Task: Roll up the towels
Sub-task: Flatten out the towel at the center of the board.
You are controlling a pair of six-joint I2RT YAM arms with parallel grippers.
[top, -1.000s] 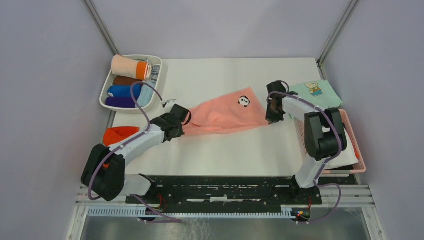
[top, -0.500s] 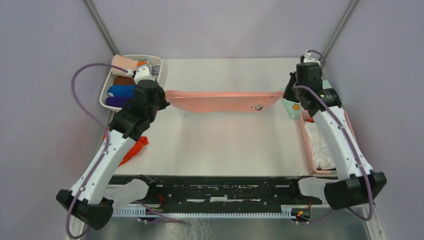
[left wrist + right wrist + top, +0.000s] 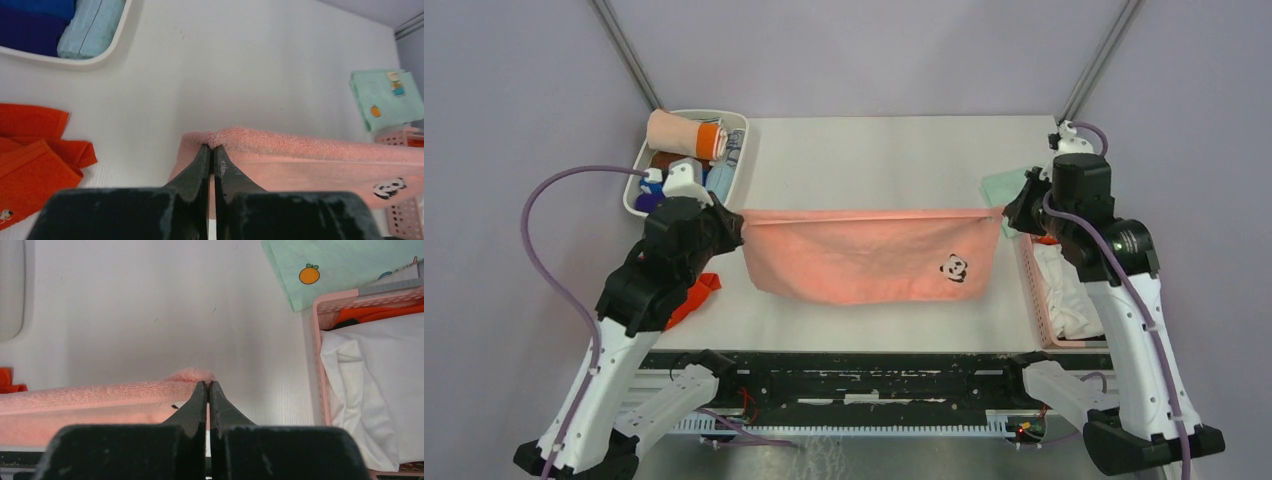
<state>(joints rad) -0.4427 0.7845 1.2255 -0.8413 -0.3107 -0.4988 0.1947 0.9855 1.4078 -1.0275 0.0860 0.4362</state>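
Observation:
The pale pink towel (image 3: 864, 262) with a small panda print hangs stretched in the air between both arms, above the table. My left gripper (image 3: 740, 222) is shut on its left top corner; in the left wrist view the towel (image 3: 320, 155) runs off to the right from the pinched tips of the left gripper (image 3: 213, 149). My right gripper (image 3: 1007, 213) is shut on the right top corner, and the right wrist view shows the towel (image 3: 100, 395) leading left from the right gripper (image 3: 208, 385). A red-orange towel (image 3: 686, 298) lies crumpled at the table's left edge, also the red-orange towel (image 3: 30, 150).
A white tray (image 3: 736, 150) at the back left holds several rolled cloths. A pink basket (image 3: 1036, 290) with white cloth stands at the right edge. A mint-green cloth (image 3: 1002, 187) lies beside it, also the mint-green cloth (image 3: 340, 265) in the right wrist view.
Both arms have risen with the pink towel. It now hangs as a wide sheet, panda at its lower right.

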